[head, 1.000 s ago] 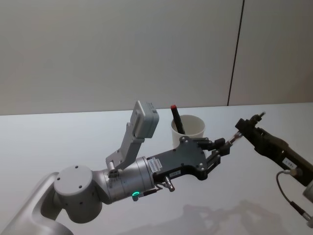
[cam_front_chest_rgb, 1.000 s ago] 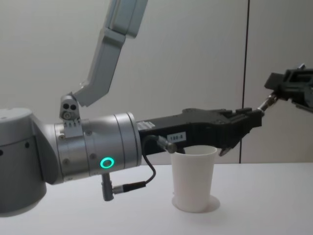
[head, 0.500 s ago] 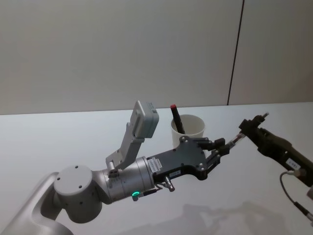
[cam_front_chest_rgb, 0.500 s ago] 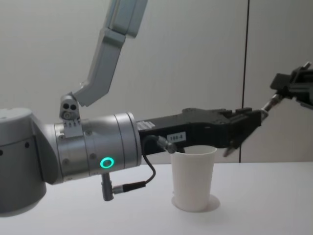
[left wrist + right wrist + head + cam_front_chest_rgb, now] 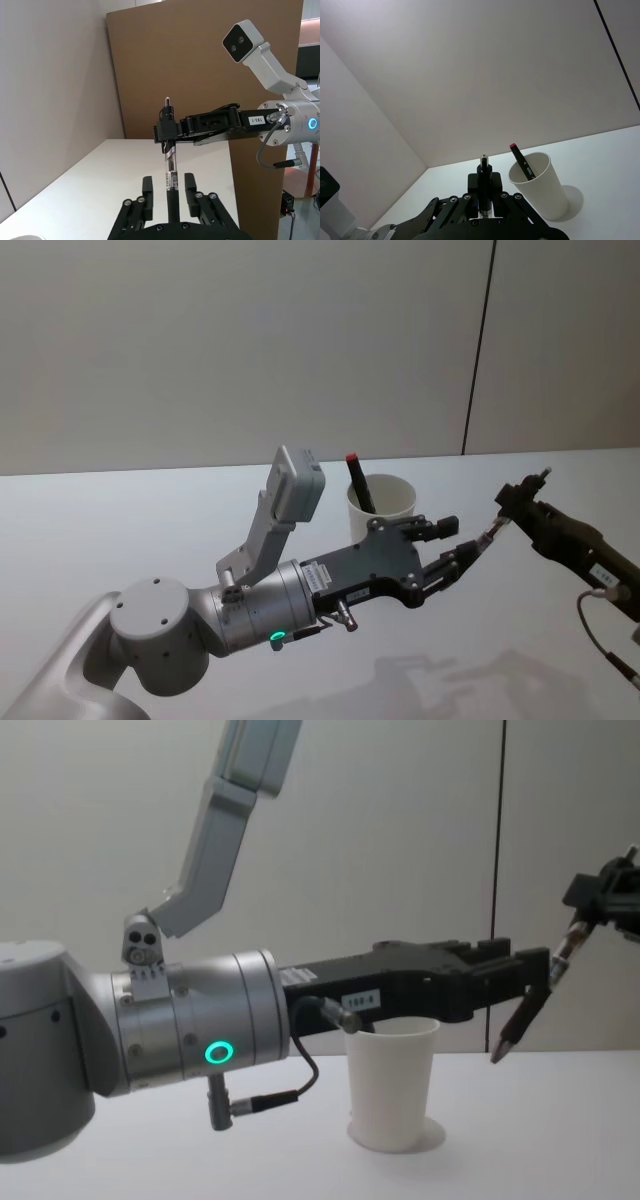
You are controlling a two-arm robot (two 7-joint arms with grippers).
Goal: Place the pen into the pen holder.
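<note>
The pen holder (image 5: 383, 502) is a white paper cup on the table, and a black pen with a red cap (image 5: 358, 481) leans inside it. My right gripper (image 5: 508, 508) is shut on a clear-barrelled pen (image 5: 484, 540) and holds it in the air to the right of the cup. The pen's lower end points down and left between the fingers of my left gripper (image 5: 450, 544), which stands open without gripping it. From the left wrist, that pen (image 5: 171, 172) shows in the gap between the fingers (image 5: 147, 188). In the chest view, the pen (image 5: 525, 1015) slants beside the cup (image 5: 392, 1080).
The white table (image 5: 120, 520) stretches left of the cup and in front of it. My left arm's grey forearm (image 5: 200, 1040) lies across the near space, level with the cup's rim. A brown board (image 5: 210, 75) stands behind my right arm.
The left gripper's fingers have spread open off the pen. The right gripper has drawn back to the right with the pen, which now slants down more steeply.
</note>
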